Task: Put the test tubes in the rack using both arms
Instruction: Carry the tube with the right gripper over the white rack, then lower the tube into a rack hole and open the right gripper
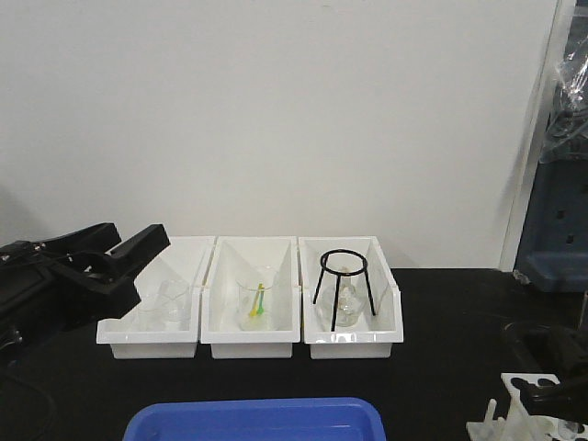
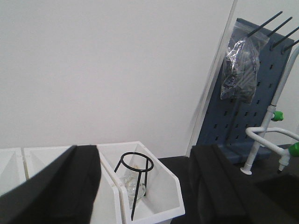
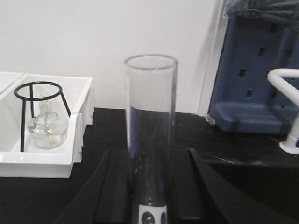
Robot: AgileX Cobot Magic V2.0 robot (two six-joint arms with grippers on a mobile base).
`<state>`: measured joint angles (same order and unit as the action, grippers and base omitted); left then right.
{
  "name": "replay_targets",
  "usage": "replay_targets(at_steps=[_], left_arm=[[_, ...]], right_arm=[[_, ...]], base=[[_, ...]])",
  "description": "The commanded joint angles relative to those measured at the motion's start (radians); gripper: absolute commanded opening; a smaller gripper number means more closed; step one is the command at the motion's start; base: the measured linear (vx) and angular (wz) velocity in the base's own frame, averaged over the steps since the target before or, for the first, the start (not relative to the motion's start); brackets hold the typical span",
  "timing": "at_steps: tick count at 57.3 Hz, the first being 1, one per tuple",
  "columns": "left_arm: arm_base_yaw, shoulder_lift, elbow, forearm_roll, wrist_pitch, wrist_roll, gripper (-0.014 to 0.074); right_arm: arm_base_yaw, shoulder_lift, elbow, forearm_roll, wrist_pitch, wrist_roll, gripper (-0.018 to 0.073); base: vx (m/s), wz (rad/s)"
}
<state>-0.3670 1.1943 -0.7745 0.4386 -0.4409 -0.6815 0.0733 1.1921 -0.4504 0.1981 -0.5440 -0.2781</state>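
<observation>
right end effector (image 3: 150, 196): we see it pinching an upright test tube (image 3: 150, 116) near the tube's lower end.
left end effector (image 2: 145, 163): fingers spread, nothing between them; it hangs at the left, by the leftmost bin.
rack (image 1: 531, 404): near right corner of the counter (image 1: 441, 367), just below the right end effector.
bins (image 1: 250, 347): three white ones in a row on the far side.

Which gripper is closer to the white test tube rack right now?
Right. The right gripper hangs just above the rack at the table's right; the left gripper is far across, by the leftmost bin.
</observation>
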Motion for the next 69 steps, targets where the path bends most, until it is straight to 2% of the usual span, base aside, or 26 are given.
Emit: replay_targets(at_steps=[1,21,39,46,69], left_arm=[[-0.001,-0.024,-0.032,-0.023,-0.076,0.001,0.0543],[-0.001,-0.024,-0.032,-0.023,-0.076,0.001,0.0543],[-0.001,-0.024,-0.032,-0.023,-0.076,0.001,0.0543],[-0.001,-0.024,-0.032,-0.023,-0.076,0.001,0.0543],[-0.001,-0.024,-0.032,-0.023,-0.076,0.001,0.0543]], right_arm=[[-0.005,0.010,-0.029,-0.044,-0.141,0.022,-0.0008],[-0.005,0.115,-0.029,-0.042,-0.212,0.028,-0.0006],[-0.005,0.133,-0.021,-0.040,-0.189,0.065,-0.0006],[-0.004,0.133,0.042,-0.046,-0.264,0.118,-0.0006],[-0.004,0.206,0.191,-0.047,-0.515,0.114,-0.0006]], base=[[0.00,0.00],[0.00,0.00],[0.00,0.00],[0.00,0.00],[0.00,0.00]])
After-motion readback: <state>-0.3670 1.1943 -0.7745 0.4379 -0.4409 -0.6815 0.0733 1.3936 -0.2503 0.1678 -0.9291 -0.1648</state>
